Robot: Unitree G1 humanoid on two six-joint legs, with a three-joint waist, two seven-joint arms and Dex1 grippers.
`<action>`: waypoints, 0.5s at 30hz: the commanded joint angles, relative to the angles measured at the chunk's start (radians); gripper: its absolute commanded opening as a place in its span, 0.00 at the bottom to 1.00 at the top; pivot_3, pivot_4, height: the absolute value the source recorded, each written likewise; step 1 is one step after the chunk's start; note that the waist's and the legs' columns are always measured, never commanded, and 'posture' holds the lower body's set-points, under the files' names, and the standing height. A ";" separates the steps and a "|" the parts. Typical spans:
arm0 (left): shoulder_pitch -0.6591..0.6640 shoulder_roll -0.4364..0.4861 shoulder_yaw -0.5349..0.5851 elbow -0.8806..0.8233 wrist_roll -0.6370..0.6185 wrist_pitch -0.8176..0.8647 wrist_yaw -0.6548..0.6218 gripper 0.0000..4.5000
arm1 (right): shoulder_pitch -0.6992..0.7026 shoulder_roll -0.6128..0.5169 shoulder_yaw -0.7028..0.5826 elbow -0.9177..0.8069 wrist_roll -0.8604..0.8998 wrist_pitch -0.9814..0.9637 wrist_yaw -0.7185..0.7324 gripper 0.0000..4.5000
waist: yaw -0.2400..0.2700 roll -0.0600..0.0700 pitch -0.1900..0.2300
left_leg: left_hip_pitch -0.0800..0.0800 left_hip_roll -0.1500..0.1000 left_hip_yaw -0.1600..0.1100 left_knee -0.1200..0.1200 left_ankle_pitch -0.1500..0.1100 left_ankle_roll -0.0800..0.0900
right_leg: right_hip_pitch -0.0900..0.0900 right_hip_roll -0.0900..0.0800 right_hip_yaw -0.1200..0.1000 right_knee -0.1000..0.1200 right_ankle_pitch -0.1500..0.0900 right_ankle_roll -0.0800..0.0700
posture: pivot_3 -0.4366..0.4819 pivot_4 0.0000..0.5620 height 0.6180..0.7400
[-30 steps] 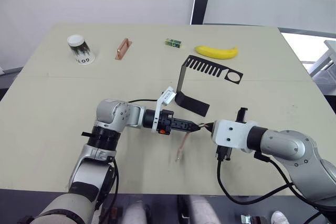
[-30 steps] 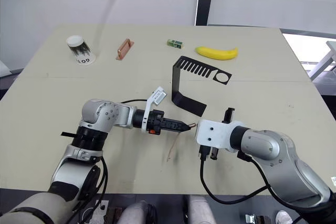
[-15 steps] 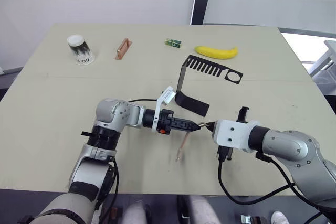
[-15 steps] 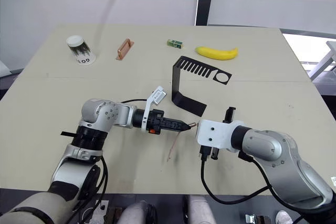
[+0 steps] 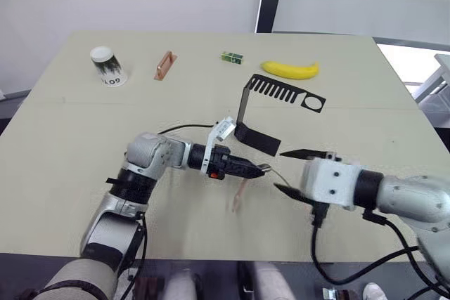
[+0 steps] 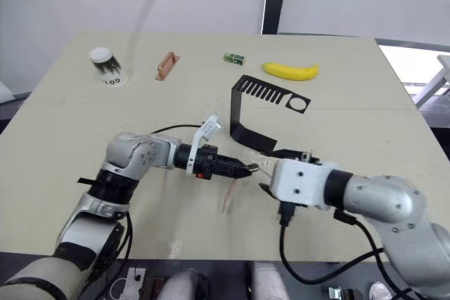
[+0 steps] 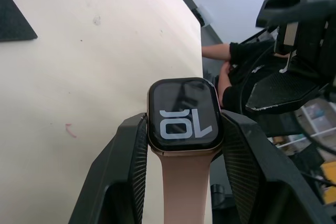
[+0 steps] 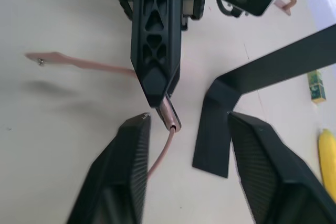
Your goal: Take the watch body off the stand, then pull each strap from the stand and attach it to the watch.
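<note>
My left gripper (image 5: 256,168) is shut on the watch body (image 7: 184,116), gripping its copper-rimmed case by the sides with the black screen showing. One pink strap (image 5: 238,198) hangs from the watch toward the table. A second pink strap (image 8: 160,156) runs from the watch's other end down between the fingers of my right gripper (image 5: 279,171). That gripper is open just right of the watch, and its fingers (image 8: 128,171) do not touch the strap. The black stand (image 5: 267,114) sits just behind both grippers with nothing on it.
Along the table's far side lie a banana (image 5: 290,69), a small green block (image 5: 230,57), a copper bar (image 5: 164,64) and an upside-down paper cup (image 5: 107,65). A person's arm (image 7: 215,52) shows past the table edge in the left wrist view.
My right gripper has opened, let go at the watch's end and drawn back a little to the right. The left gripper still holds the watch in nearly the same place.
</note>
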 commanded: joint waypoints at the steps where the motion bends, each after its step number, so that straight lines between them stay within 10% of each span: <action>1: 0.027 0.084 -0.049 -0.120 0.068 -0.251 -0.145 0.35 | 0.059 0.025 -0.300 -0.006 0.315 0.134 0.107 0.99 | 0.000 0.000 0.000 | 0.000 0.000 0.000 0.000 0.000 0.000 | 0.000 0.000 0.000 0.000 0.000 0.000 | 0.48 0.27 1.00; 15: 0.166 0.201 0.002 -0.207 0.279 -0.998 -0.289 0.35 | 0.213 -0.032 -0.544 0.032 0.690 0.230 0.043 0.99 | 0.000 0.000 0.000 | 0.000 0.000 0.000 -0.001 0.000 0.001 | 0.001 0.000 0.001 -0.002 0.000 0.000 | 0.48 0.27 1.00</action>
